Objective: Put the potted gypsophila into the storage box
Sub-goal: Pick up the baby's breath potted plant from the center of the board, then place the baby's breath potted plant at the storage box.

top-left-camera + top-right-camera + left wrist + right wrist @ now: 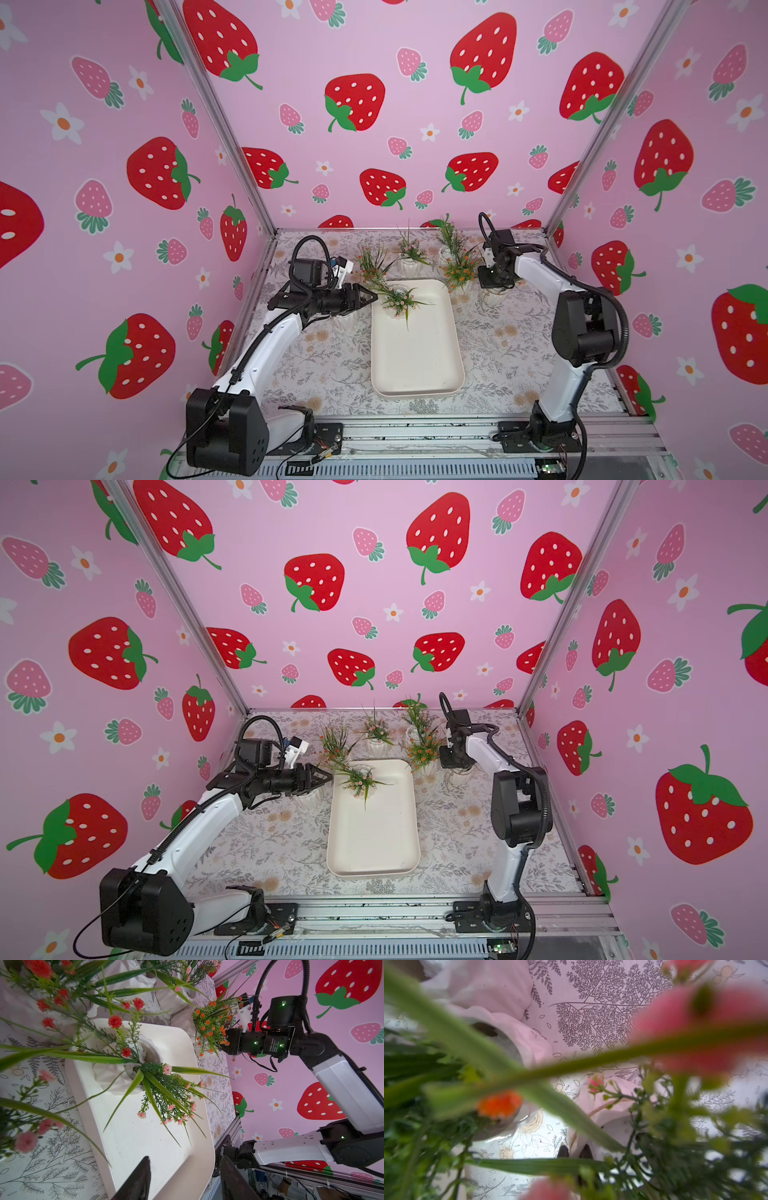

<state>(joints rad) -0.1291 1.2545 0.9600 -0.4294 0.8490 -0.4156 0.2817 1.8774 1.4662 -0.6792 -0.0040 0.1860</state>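
White arms (272,343) — black joints (582,328), ribbed cables (619,316)

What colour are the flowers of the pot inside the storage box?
Pink flowers, clearest in the left wrist view.

Readable text: none from where I stand.
Right wrist motor (273,1044): a few lines of small white print on its black housing, seen in the left wrist view, too small and blurred to make out.
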